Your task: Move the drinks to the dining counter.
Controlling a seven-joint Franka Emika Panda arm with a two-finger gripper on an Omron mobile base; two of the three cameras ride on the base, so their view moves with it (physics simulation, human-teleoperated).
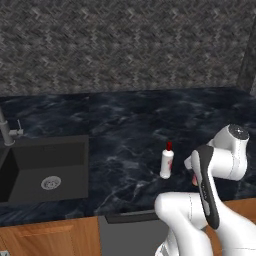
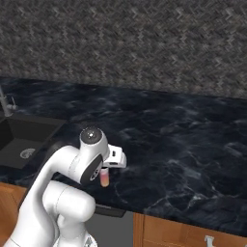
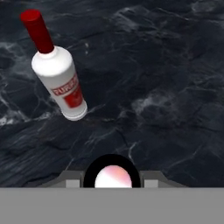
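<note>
white bottle (image 1: 166, 163) – red cap, upright on counter (image 1: 125, 130) | pink-and-white bottle (image 2: 104, 177) – above counter's front edge

Bench (image 1: 140, 120) mostly bare marbled stone: wide free room behind and right of the arm, out to the back wall (image 1: 125, 45). Obstacles: white bottle with red cap (image 1: 166, 161) upright near the front edge, just left of the claw (image 3: 113, 186); sink (image 1: 47, 172) sunk at far left with faucet (image 1: 6, 131) standing behind it. Pink-and-white bottle (image 2: 104, 177) sits between the claw's fingers, close above the bench.
</note>
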